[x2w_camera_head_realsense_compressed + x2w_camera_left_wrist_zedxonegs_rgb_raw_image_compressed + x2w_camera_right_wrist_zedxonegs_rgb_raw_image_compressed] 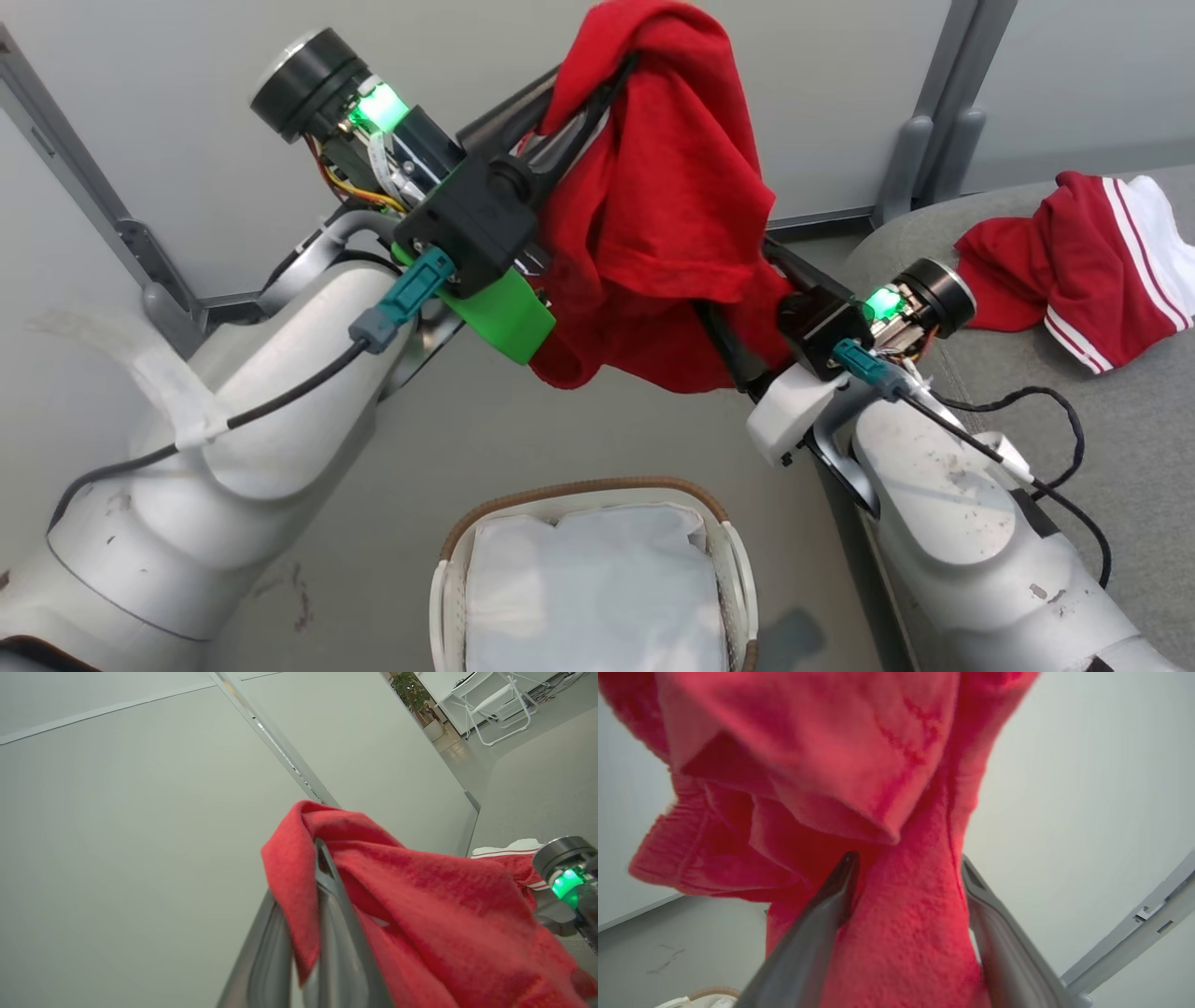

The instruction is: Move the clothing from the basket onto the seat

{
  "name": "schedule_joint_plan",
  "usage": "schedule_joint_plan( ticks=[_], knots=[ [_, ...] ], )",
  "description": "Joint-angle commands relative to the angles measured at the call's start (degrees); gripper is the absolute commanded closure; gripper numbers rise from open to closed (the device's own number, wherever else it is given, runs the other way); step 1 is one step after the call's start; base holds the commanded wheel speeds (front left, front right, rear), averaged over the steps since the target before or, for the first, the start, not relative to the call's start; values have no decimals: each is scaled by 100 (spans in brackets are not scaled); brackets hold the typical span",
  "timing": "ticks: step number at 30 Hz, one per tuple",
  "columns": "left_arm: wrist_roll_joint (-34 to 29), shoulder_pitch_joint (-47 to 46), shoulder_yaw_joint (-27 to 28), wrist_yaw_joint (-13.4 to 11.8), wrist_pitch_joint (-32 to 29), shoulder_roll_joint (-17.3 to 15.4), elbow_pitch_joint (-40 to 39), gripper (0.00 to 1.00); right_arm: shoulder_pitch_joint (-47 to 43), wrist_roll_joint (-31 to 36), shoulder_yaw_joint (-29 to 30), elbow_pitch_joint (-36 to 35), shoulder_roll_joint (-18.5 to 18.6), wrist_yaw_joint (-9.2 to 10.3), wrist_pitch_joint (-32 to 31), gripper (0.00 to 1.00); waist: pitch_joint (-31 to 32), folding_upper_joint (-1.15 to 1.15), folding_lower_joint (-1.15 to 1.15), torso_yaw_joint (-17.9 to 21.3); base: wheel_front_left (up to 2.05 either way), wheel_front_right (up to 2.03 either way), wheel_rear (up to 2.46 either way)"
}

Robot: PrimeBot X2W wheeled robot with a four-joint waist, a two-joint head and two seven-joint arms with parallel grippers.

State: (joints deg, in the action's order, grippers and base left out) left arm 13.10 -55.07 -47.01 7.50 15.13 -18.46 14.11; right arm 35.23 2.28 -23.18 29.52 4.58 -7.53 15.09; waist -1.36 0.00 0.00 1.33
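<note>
A red garment (663, 205) hangs bunched in the air, clear of the basket (579, 487). Its top fold is pinched in the closed left pincer (320, 858), and its lower folds fall between the spread fingers of the right pincer (908, 858). The second red garment (1074, 261), with a white panel and thin stripes, lies crumpled on the grey seat (1148, 420). The oval white basket has a brown rim and holds a white sheet (588, 588).

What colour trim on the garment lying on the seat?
White stripes on the red garment; clearest in head view.
</note>
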Motion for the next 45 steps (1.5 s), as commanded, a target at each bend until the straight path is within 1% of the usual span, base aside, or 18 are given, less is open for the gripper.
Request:
schedule_joint_plan(
  ticks=[1,3,4,5,6,14,26,27,28,29,30,31,32,33,34,39,45],
  knots=[
    [33,103,-39,-2,3,42,-13,100,119,-63,-139,183,37,8,11,0,19,0,0,-22,0,0,0],
    [67,154,-91,-2,3,57,-14,100,270,-183,-335,463,65,8,11,0,36,0,0,-40,0,0,0],
    [92,185,-120,-2,3,59,-12,100,347,-260,-430,585,65,8,11,53,45,0,0,-49,0,0,0],
    [106,207,-142,-2,3,55,-7,100,397,-309,-487,645,69,8,11,65,51,0,0,-54,0,0,0],
    [136,240,-159,-2,3,47,5,100,439,-375,-541,700,72,8,11,100,57,0,0,-57,0,0,0],
    [301,538,-90,-2,3,14,68,100,408,-651,-700,699,103,8,11,100,68,0,0,-41,0,0,0],
    [405,896,128,-2,2,64,181,100,331,-681,-552,524,144,8,11,100,25,0,0,23,0,0,0],
    [443,944,178,-4,3,81,191,98,319,-677,-530,514,147,8,11,100,19,0,0,25,0,0,0],
    [467,988,215,-5,3,91,201,91,311,-671,-514,506,149,8,11,100,13,0,0,27,0,0,0],
    [487,1044,258,-5,3,100,209,78,303,-665,-493,494,150,8,11,100,4,0,0,30,0,0,0],
    [514,1094,306,-6,3,108,213,66,299,-659,-474,484,152,8,11,100,-6,0,0,32,0,0,0],
    [538,1167,367,-8,3,125,221,44,295,-651,-441,470,152,8,11,100,-17,0,0,34,0,0,0],
    [566,1233,417,-12,3,143,224,32,292,-644,-415,456,153,8,11,100,-27,0,0,34,0,0,0],
    [610,1324,496,-33,3,182,221,9,289,-640,-376,437,154,8,11,100,-39,0,0,34,0,0,0],
    [651,1411,571,-46,3,216,213,0,288,-635,-336,419,156,8,11,100,-50,0,0,34,0,0,0],
    [704,2000,926,-80,3,405,206,0,234,-593,-69,272,148,8,11,100,-100,0,0,26,0,0,0],
    [798,2786,1210,-41,3,675,359,0,139,-506,267,77,177,8,11,100,-161,0,0,24,0,0,0]
  ],
)
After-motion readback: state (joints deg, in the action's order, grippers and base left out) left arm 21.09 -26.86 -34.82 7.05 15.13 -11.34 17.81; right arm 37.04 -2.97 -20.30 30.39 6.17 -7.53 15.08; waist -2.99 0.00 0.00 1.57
